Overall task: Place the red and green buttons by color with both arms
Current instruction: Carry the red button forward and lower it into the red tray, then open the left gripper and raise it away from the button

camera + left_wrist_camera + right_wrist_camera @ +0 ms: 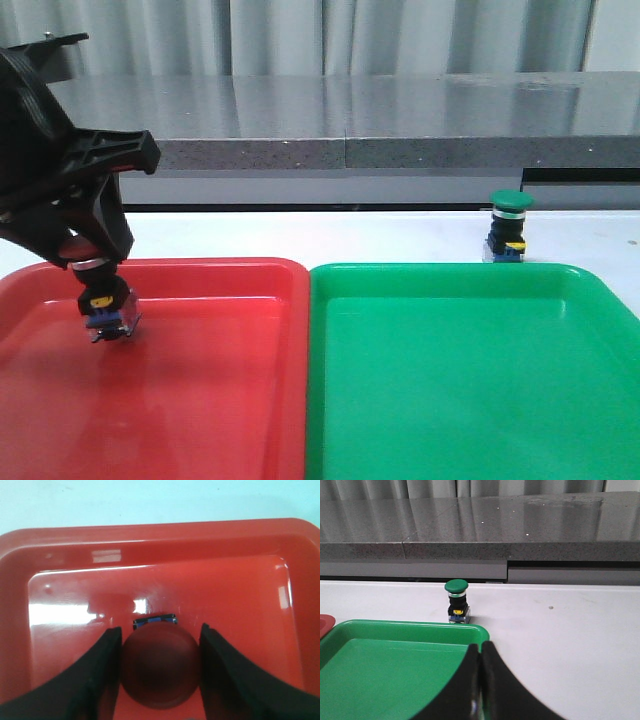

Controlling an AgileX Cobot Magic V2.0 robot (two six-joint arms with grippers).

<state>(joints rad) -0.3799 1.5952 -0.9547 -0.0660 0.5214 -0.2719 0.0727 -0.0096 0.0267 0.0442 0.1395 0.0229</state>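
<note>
Over the red tray (200, 400), the left end effector (98, 262) clamps the red button (105, 300) by its cap, base hanging downward just above the tray floor, apparently ready for release. The right end effector (481, 680), fingers pressed together and empty, faces the green button (508, 227), upright on the desk (400, 240) beyond the green tray (470, 400). No legible writing appears.
</note>
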